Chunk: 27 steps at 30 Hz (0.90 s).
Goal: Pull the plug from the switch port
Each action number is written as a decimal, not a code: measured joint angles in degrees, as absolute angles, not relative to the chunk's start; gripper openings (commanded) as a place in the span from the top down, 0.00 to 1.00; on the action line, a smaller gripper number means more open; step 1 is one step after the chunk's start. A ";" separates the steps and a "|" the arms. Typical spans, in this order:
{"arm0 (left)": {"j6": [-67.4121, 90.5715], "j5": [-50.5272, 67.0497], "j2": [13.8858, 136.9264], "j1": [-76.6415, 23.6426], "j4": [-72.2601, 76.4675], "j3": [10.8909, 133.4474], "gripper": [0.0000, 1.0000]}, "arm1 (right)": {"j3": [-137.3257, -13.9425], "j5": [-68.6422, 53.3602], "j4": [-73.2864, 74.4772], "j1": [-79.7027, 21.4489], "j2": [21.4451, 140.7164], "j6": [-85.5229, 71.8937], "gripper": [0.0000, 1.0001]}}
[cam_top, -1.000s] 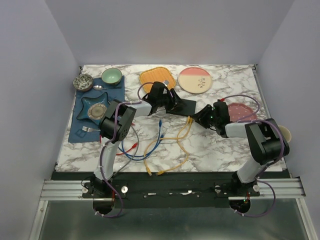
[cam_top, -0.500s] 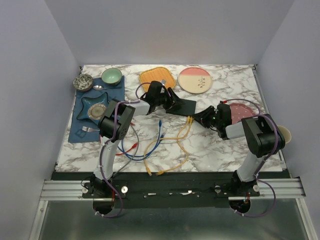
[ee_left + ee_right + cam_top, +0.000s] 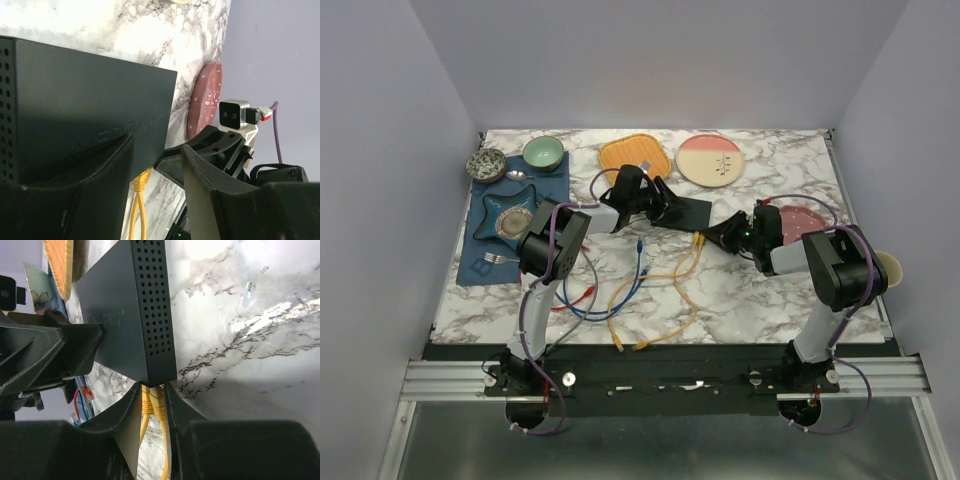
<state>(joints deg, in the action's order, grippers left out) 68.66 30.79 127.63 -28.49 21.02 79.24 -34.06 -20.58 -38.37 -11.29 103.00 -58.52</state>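
On the worktop [image 3: 760, 300] were counted: one switch [image 3: 690, 212]; four yellow plugs [image 3: 154, 400]; three plates (orange plate [image 3: 635, 152], cream-and-pink plate [image 3: 710, 160], pink plate [image 3: 812, 222]); two bowls (speckled bowl [image 3: 486, 164], green bowl [image 3: 543, 152]); one star-shaped dish [image 3: 495, 205]; one fork [image 3: 498, 259]; one spoon [image 3: 517, 175]; one blue mat [image 3: 552, 185]. Above it, two claws were counted (left claw [image 3: 670, 208], right claw [image 3: 705, 240]).

Lies flat, matte black switch [image 3: 125, 315] with perforated side wall, one left finger [image 3: 95, 175] over its top; holds two yellow plugs [image 3: 154, 400] seated, close between right fingers [image 3: 125, 415].
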 measured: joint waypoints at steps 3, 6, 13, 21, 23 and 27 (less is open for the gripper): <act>69.08 30.98 127.63 -28.45 21.93 78.65 0.44 | -34.98 -21.17 -37.67 -11.25 103.48 -58.46 0.76; 69.67 31.22 127.63 -28.23 23.20 77.89 0.44 | -35.35 -21.61 -37.19 -11.22 103.55 -58.35 0.78; 71.09 31.77 127.63 -27.75 25.78 76.23 0.44 | -36.88 -22.55 -35.29 -11.25 103.94 -56.95 0.66; 72.38 30.79 123.44 -26.33 29.39 68.40 0.45 | -36.77 -16.86 -25.32 -11.42 97.69 -54.37 0.53; 72.93 29.89 121.30 -25.26 30.70 65.08 0.45 | -37.08 -14.31 -22.31 -11.42 95.66 -54.04 0.53; 72.64 26.68 117.62 -22.04 30.39 61.30 0.45 | -40.73 -9.82 -15.94 -11.46 94.54 -53.10 0.67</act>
<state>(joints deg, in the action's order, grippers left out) 72.64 26.68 117.62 -22.04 30.39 61.30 -40.73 -9.82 -15.94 -11.46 94.54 -53.10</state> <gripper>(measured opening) 0.551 0.440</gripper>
